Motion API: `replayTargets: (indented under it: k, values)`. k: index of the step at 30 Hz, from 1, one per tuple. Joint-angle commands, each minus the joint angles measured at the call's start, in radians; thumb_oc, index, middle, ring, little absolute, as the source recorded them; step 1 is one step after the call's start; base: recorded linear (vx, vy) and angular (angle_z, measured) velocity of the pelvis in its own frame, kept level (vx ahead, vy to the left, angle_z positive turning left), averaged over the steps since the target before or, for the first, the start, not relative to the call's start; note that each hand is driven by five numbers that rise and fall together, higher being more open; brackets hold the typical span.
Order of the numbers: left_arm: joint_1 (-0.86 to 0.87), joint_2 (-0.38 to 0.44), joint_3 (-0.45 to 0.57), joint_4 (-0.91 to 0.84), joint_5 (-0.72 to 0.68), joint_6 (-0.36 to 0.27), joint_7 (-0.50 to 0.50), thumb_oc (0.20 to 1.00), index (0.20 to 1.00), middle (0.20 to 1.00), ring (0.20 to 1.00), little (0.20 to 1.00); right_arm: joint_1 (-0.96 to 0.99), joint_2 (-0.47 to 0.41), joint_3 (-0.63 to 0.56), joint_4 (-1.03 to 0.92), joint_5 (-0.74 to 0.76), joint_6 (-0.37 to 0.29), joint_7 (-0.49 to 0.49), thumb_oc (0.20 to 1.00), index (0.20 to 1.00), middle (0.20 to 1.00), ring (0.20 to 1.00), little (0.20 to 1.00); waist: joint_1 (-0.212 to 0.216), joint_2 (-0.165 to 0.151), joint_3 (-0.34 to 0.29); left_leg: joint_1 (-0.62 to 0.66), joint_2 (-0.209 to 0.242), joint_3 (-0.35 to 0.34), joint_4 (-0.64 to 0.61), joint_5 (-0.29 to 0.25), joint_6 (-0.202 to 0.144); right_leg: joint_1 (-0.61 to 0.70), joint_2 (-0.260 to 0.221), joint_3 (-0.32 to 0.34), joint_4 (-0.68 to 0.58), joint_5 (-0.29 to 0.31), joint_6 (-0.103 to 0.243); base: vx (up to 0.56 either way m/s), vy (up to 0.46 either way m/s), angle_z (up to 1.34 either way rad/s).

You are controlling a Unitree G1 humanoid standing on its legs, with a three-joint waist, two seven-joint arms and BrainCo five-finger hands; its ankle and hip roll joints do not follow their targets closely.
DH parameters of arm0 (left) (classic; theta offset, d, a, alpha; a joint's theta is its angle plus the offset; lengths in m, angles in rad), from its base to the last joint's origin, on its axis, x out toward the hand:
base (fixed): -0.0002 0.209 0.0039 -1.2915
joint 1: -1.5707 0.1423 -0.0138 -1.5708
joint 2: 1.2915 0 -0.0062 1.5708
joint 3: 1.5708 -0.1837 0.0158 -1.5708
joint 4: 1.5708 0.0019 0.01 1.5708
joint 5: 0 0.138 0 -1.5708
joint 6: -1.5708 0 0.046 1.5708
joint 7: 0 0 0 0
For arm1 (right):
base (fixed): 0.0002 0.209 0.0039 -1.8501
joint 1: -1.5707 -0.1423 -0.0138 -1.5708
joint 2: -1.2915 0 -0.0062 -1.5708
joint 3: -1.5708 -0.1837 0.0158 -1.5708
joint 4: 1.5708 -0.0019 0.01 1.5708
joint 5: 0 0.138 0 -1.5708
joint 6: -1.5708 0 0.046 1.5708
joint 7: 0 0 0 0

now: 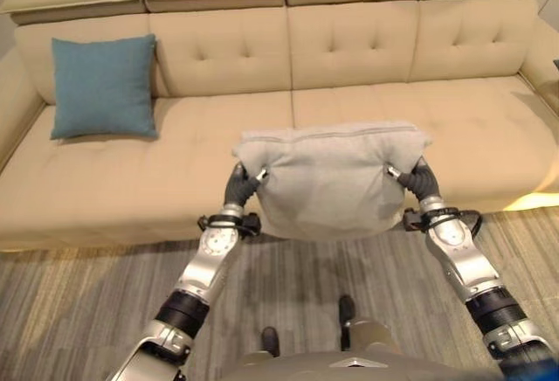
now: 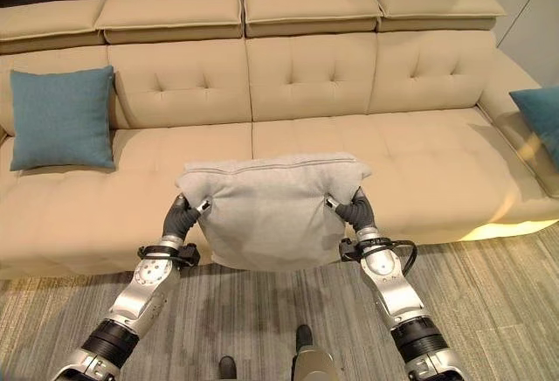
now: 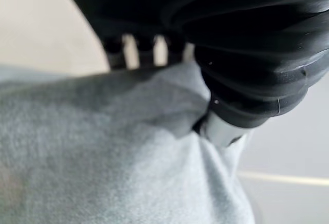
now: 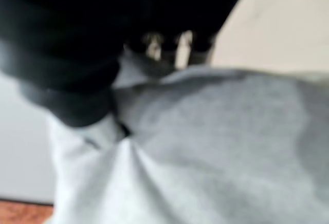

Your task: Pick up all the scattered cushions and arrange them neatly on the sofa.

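Left wrist view: each robot hand [image 1: 241, 185] [image 1: 420, 180] pinches the grey cushion [image 1: 330, 180], fingertips buried.

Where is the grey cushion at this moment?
The grey cushion hangs in front of the sofa seat's middle, pinched between the left hand and right hand.

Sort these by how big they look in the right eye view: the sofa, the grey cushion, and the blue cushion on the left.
1. sofa
2. grey cushion, held by the left hand and right hand; nearer the camera, so unsure against the next
3. blue cushion
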Motion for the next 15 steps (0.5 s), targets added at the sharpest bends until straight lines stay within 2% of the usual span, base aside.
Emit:
replayTargets:
  k: [1,2,3,4,6,8,10,11,13,15]
  values:
    - [-0.042,-0.03,-0.011,-0.091,0.031,-0.092,-0.055,0.2,0.2,0.2,0.2,0.2,-0.028,0.023,-0.017,-0.151,-0.011,-0.097,0.046,0.2,0.2,0.2,0.2,0.2,-0.005,-0.027,-0.063,0.066,-0.102,0.039,0.123,-0.175,0.001,0.026,0.049,0.019,-0.073,0.012,0.039,0.15,-0.121,0.37]
    - [-0.041,-0.03,-0.011,-0.092,0.031,-0.092,-0.055,0.2,0.2,0.2,0.2,0.2,-0.027,0.023,-0.017,-0.152,-0.011,-0.097,0.046,0.2,0.2,0.2,0.2,0.2,-0.006,-0.026,-0.063,0.066,-0.101,0.038,0.126,-0.177,0.0,0.029,0.05,0.018,-0.074,0.012,0.039,0.23,-0.218,0.44]
    - [-0.045,-0.042,-0.011,-0.086,0.02,-0.092,-0.052,0.2,0.2,0.2,0.2,0.2,-0.007,0.014,-0.023,-0.161,-0.002,-0.095,0.051,0.2,0.2,0.2,0.2,0.2,-0.008,-0.031,-0.062,0.036,-0.094,0.041,0.217,-0.15,-0.027,0.06,0.051,0.015,-0.092,0.006,0.027,0.08,-0.1,0.27]
    - [-0.044,-0.042,-0.011,-0.086,0.02,-0.092,-0.052,0.2,0.2,0.2,0.2,0.2,-0.006,0.014,-0.023,-0.162,-0.002,-0.095,0.051,0.2,0.2,0.2,0.2,0.2,-0.009,-0.031,-0.063,0.033,-0.093,0.039,0.222,-0.152,-0.028,0.06,0.051,0.013,-0.093,0.006,0.027,0.17,-0.215,0.35]
    - [-0.05,-0.055,-0.016,-0.081,-0.005,-0.091,-0.047,0.2,0.2,0.2,0.2,0.2,0.031,-0.004,-0.052,-0.177,0.013,-0.095,0.044,0.2,0.2,0.2,0.2,0.2,-0.024,-0.05,-0.063,-0.052,-0.051,0.093,0.39,-0.113,-0.07,0.109,0.039,-0.015,-0.115,-0.014,0.006,0.14,-0.179,0.9]
    - [-0.061,-0.06,-0.026,-0.074,-0.012,-0.081,-0.053,0.2,0.2,0.2,0.2,0.2,0.051,-0.01,-0.068,-0.187,0.021,-0.091,0.041,0.2,0.2,0.2,0.2,0.2,-0.033,-0.06,-0.065,-0.089,0.0,0.173,0.379,-0.126,-0.055,0.13,0.024,-0.039,-0.123,-0.034,0.002,0.07,-0.087,1.03]
    - [-0.064,-0.062,-0.027,-0.071,-0.008,-0.075,-0.057,0.2,0.2,0.2,0.2,0.2,0.062,-0.013,-0.079,-0.193,0.019,-0.09,0.039,0.2,0.2,0.2,0.2,0.2,-0.03,-0.066,-0.067,-0.115,0.009,0.197,0.356,-0.135,-0.043,0.142,0.019,-0.045,-0.128,-0.042,0.0,0.08,-0.049,0.49]
    - [-0.064,-0.057,-0.021,-0.071,0.0,-0.07,-0.053,0.2,0.2,0.2,0.2,0.2,0.061,-0.019,-0.082,-0.199,0.022,-0.088,0.035,0.2,0.2,0.2,0.2,0.2,-0.021,-0.074,-0.057,-0.178,0.021,0.196,0.338,-0.105,-0.037,0.151,0.018,-0.041,-0.126,-0.05,-0.005,0.12,-0.056,0.4]
    - [-0.05,-0.056,-0.013,-0.073,-0.004,-0.064,-0.058,0.2,0.2,0.2,0.2,0.2,0.069,-0.017,-0.084,-0.2,0.022,-0.086,0.038,0.2,0.2,0.2,0.2,0.2,-0.018,-0.068,-0.057,-0.203,0.035,0.195,0.298,-0.062,-0.042,0.162,0.028,-0.037,-0.129,-0.062,-0.007,0.11,-0.019,0.22]
    - [-0.044,-0.056,-0.01,-0.072,-0.006,-0.063,-0.062,0.2,0.2,0.2,0.2,0.2,0.073,-0.015,-0.085,-0.198,0.021,-0.084,0.038,0.2,0.2,0.2,0.2,0.2,-0.015,-0.065,-0.058,-0.2,0.041,0.2,0.271,-0.042,-0.046,0.169,0.03,-0.033,-0.131,-0.066,-0.008,0.11,0.029,0.01]
